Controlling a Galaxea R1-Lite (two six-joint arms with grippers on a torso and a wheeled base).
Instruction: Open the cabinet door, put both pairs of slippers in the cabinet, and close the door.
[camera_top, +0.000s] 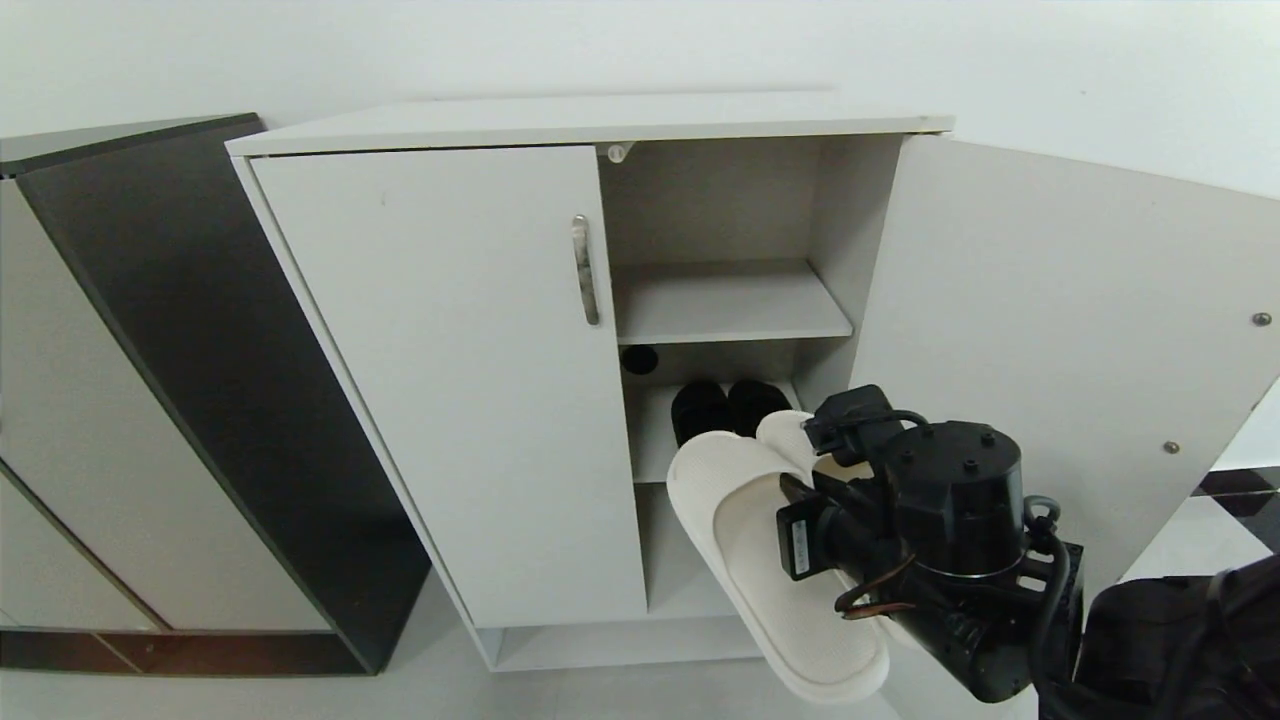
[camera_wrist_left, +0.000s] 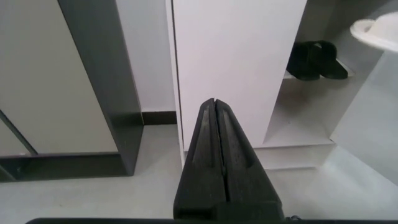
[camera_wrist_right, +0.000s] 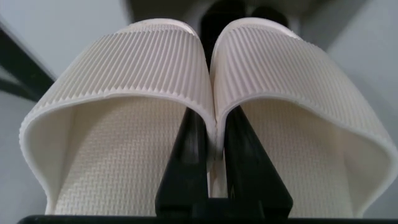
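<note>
White cabinet (camera_top: 450, 400) bg; R pincer (camera_wrist_right: 214, 134) pinches ribbed slippers (camera_top: 770, 570).

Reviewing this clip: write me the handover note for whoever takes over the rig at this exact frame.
Left end effector: shut, empty, pointed toward the cabinet.
Right end effector: shut on the white slippers, pinching the pair together by their inner sides, in front of the opening.
Done: right door is open; black slippers sit on the middle shelf.
Left: set the white pair inside, release, close the door.
</note>
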